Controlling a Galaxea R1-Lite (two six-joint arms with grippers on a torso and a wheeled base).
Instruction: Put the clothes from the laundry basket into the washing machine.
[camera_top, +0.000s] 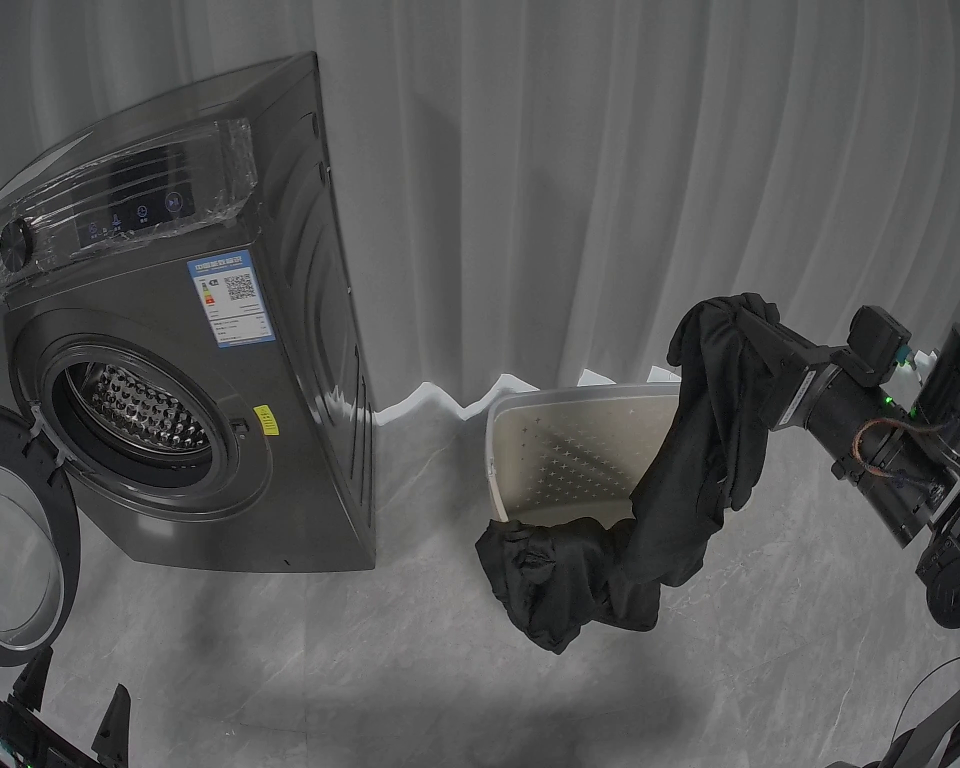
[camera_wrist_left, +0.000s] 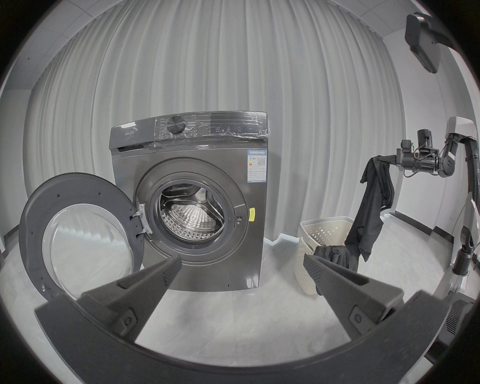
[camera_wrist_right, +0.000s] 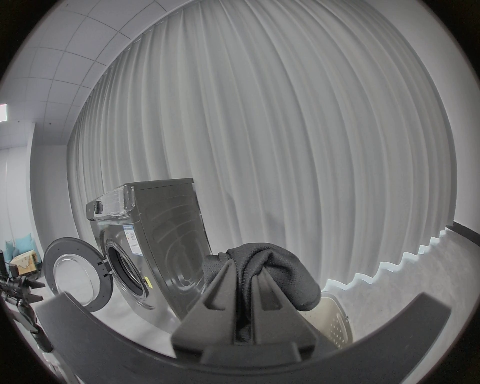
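Curtains (camera_top: 600, 180) are hanging in pale folds across the whole back of the room, and I am watching the grey floor (camera_top: 400, 650) spreading out below them.

On the robot's left the washing machine (camera_top: 290, 400) is standing against the curtains, its control panel at the top wrapped in clear film. Its round door (camera_top: 30, 560) is swinging fully open toward the left side, so I am looking straight into the perforated metal drum (camera_top: 140, 410).

To the right of the machine, with a strip of bare floor between them, the pale laundry basket (camera_top: 560, 450) is sitting on the floor close to the curtain hem.

A dark garment (camera_top: 690, 480) is hanging in a long drape from the right gripper (camera_wrist_right: 245, 272), which I am holding raised above the basket's right side. The jaws are pressing together on a bunched fold of the cloth at its top. The lower end of the garment is bunching up over the basket's near rim and spilling down its outside.

The left gripper (camera_wrist_left: 242, 267) is waiting low on the left, facing the open machine, with its jaws spread wide and nothing between them.
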